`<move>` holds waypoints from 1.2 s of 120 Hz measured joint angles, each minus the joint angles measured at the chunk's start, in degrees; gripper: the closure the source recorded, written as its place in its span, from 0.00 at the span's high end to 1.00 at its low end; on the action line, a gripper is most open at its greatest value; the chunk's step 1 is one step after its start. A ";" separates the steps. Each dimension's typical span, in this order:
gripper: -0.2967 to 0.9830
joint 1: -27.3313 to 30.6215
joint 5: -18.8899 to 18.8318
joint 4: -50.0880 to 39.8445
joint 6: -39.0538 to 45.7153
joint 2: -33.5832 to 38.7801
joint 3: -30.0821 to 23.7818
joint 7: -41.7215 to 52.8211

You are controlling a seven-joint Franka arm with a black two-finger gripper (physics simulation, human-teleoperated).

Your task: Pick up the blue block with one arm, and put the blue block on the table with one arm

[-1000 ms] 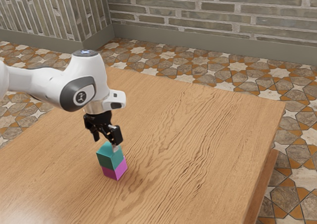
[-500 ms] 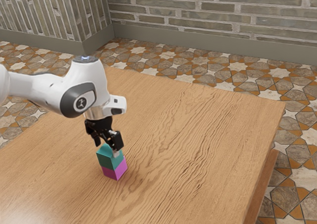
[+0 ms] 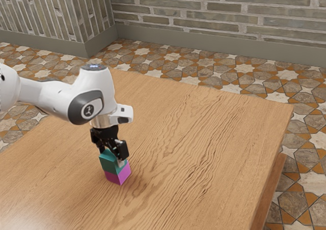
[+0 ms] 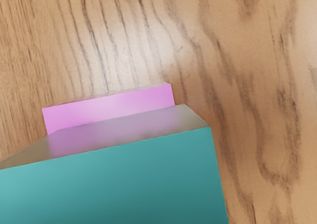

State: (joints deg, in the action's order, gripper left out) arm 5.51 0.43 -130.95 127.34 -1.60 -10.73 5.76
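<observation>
In the exterior view, you have the white arm (image 3: 94,95) coming in from the left edge of the frame, its hand pointing down a little left of centre. Below the hand, in the lower left part of the frame, is your blue block (image 3: 108,164), which looks teal here. It sits upright on top of a magenta block (image 3: 117,177), and that one rests on the wooden tabletop (image 3: 204,138). Your jaws are open, standing apart astride the upper block, one toward its upper left and the other in front of its right-hand side. The block is between them, but you can't tell whether either side touches it, so don't count it as gripped. Past the table you can see the patterned floor (image 3: 305,164), and along the top of the frame a brick wall (image 3: 229,8).

In the wrist view, your blue block takes up the lower left of the frame and runs off the lower edge. Just above it in the frame, a strip of the magenta block pokes out, with a greyish side of the upper block between the two coloured areas. Wood grain surrounds them, with a pale sheen near the upper middle.
</observation>
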 joint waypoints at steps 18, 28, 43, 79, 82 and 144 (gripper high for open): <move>0.77 0.29 -0.16 0.38 0.02 -0.61 0.11 0.08; 0.77 0.76 -0.20 0.40 0.04 -0.91 0.14 0.12; 0.69 1.28 -0.17 0.41 0.06 -1.10 0.14 0.17; 0.58 0.70 -0.19 0.41 0.08 -0.89 -0.07 0.23; 0.57 0.68 -0.20 0.41 0.07 -0.83 -0.07 0.23; 0.53 -5.15 -2.09 17.08 -4.90 -11.31 -3.46 -0.27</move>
State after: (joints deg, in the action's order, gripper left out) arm 0.37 -1.66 -113.86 122.44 -12.90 -14.20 5.49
